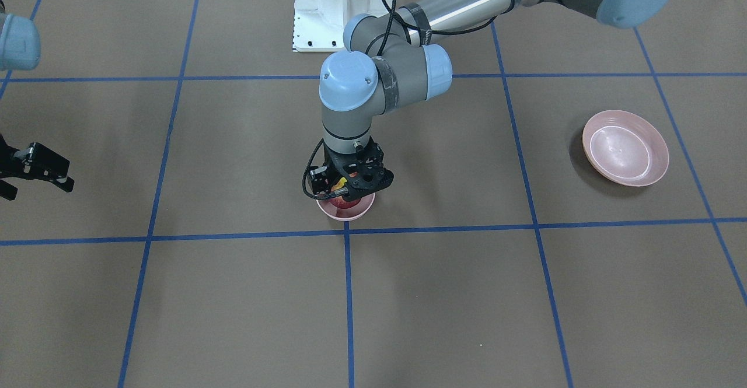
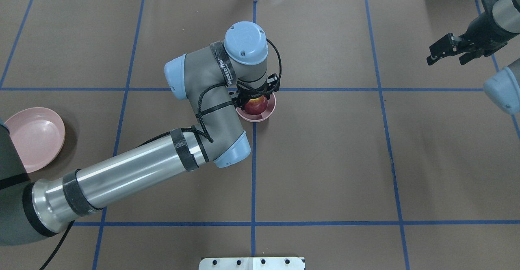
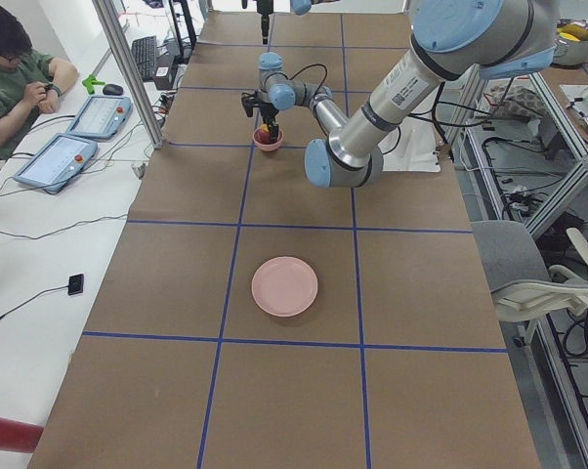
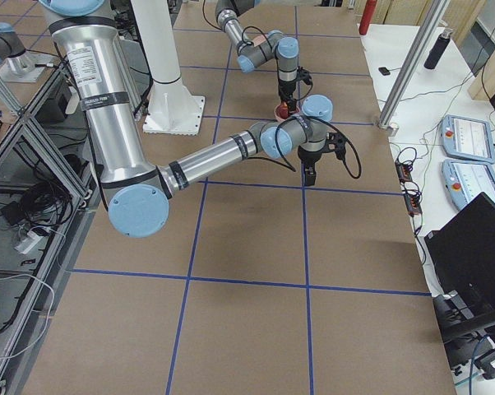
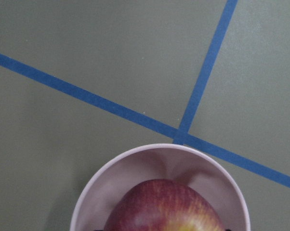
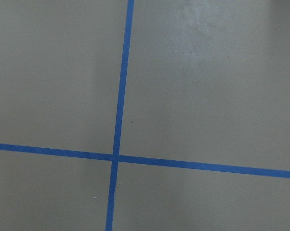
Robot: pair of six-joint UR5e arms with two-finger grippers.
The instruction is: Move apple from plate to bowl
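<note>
The dark-red apple (image 2: 256, 105) with a yellow patch sits low inside the small pink bowl (image 2: 266, 116) at the table's middle, by a blue tape crossing. My left gripper (image 2: 255, 99) points straight down into the bowl, its jaws on either side of the apple and closed against it. The left wrist view shows the apple (image 5: 164, 207) filling the bowl (image 5: 135, 161). In the front-facing view the apple (image 1: 348, 202) shows red under the gripper (image 1: 349, 192). The wide pink plate (image 2: 34, 138) lies empty at the left edge. My right gripper (image 2: 446, 60) hovers open and empty at the far right.
The left arm's elbow and forearm (image 2: 134, 172) stretch over the table between the plate and the bowl. The plate (image 1: 625, 147) stands well apart from the bowl (image 1: 345, 212). Blue tape lines (image 6: 117, 157) grid the brown table. A white mount (image 2: 252, 263) sits at the near edge.
</note>
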